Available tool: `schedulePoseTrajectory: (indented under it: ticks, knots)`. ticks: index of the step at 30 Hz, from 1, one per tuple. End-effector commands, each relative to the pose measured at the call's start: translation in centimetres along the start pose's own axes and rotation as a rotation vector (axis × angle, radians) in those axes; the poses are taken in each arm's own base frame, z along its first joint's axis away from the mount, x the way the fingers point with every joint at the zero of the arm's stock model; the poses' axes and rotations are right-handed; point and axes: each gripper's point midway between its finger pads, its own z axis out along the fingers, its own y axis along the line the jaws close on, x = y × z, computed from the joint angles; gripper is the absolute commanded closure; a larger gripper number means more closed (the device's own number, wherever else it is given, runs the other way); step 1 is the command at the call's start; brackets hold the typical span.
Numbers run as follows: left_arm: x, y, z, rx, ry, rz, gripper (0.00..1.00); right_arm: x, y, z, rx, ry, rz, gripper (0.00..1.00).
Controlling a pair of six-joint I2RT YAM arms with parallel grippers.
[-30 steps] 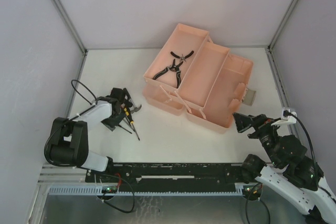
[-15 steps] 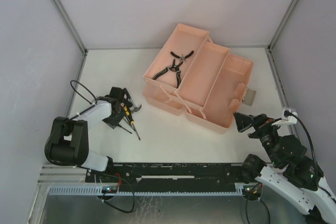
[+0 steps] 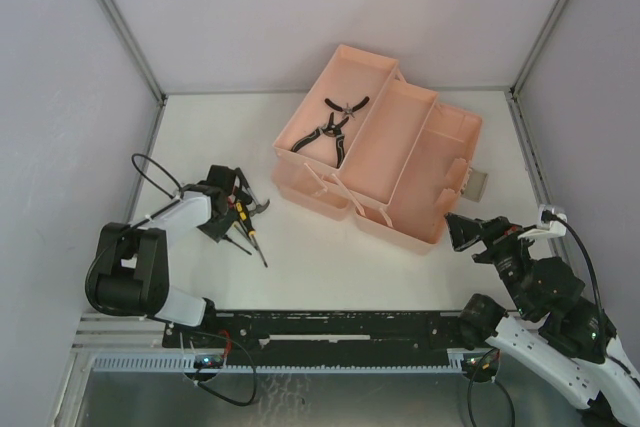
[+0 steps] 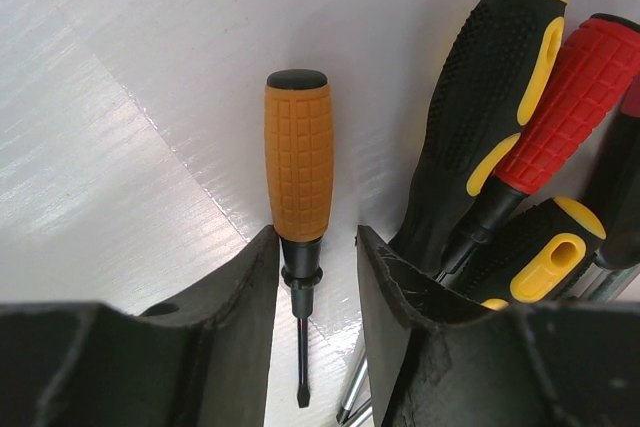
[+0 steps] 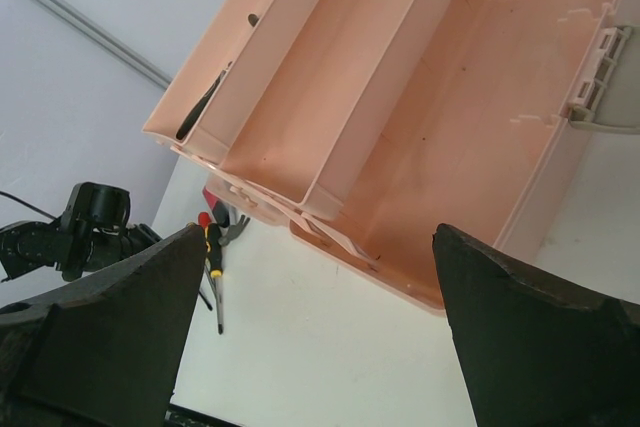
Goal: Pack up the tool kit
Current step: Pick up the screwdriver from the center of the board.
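**Fig. Left arm at the loose tools, left of the toolbox.** The toolbox [image 3: 410,147] stands unfolded, its trays stepped. Two pairs of pliers [image 3: 332,130] lie in the tray farthest from the arms, and the other trays are bare.

The loose screwdrivers lie on the table just to the left of the toolbox, off its near-left corner. The left gripper [image 4: 315,244] is down over them. Its jaws stand part-way apart, straddling the neck of the orange-handled screwdriver [image 4: 298,162] just below the grip. A sliver of table shows between the shaft and one finger [image 4: 385,287], so nothing is clamped yet.

The relation that matters is this. The screwdriver's long axis runs straight out along the gripper's reach, handle away from the wrist and blade tip back toward it. It therefore lies square across the line on which the jaws meet (a favourable lie for a pinch).

The black-and-yellow screwdrivers [image 4: 490,97] and the red-handled screwdriver [image 4: 572,97] lie close beside the orange one, outside the jaws.

The right gripper [image 3: 462,231] waits at the toolbox's near-right side, jaws wide and holding nothing. It is well apart from the screwdrivers, so the left arm is plainly the nearer.
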Motion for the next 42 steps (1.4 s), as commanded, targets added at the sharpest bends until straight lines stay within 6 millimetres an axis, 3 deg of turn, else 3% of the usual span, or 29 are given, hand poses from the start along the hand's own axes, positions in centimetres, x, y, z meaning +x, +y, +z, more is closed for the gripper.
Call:
schedulePoseTrajectory:
  ticks: [1, 9, 12, 20, 24, 33, 39, 42]
  knots:
    - [-0.2, -0.1, 0.1, 0.01, -0.002, -0.011, 0.6, -0.8, 0.5, 0.3, 0.002, -0.031, 0.018, 0.05]
    - [-0.1, 0.1, 0.1, 0.01, -0.002, -0.02, 0.72, -0.6, 0.2, 0.4, 0.011, -0.03, 0.019, 0.04]
    - [-0.2, 0.0, 0.1, 0.013, -0.002, -0.018, 0.73, -0.8, 0.2, 0.3, 0.008, -0.039, 0.027, 0.04]
    - [0.0, 0.1, 0.1, 0.01, 0.005, -0.012, 0.56, -0.9, -0.1, 0.1, 0.014, -0.046, 0.038, 0.03]
    - [0.3, 0.2, 0.0, 0.007, 0.018, -0.016, 0.55, -1.0, -0.1, 0.1, 0.014, -0.049, 0.04, 0.04]
    - [0.4, 0.1, 0.0, 0.023, 0.023, -0.027, 0.7, -1.2, -0.4, -0.2, 0.021, -0.06, 0.053, 0.04]
    - [0.5, 0.7, -0.2, 0.02, 0.019, -0.035, 0.93, -1.5, -0.7, -0.5, 0.02, -0.074, 0.064, 0.04]
    - [0.3, 0.9, -0.7, 0.037, 0.008, -0.031, 0.99, -1.5, -0.7, -0.5, 0.022, -0.076, 0.065, 0.04]
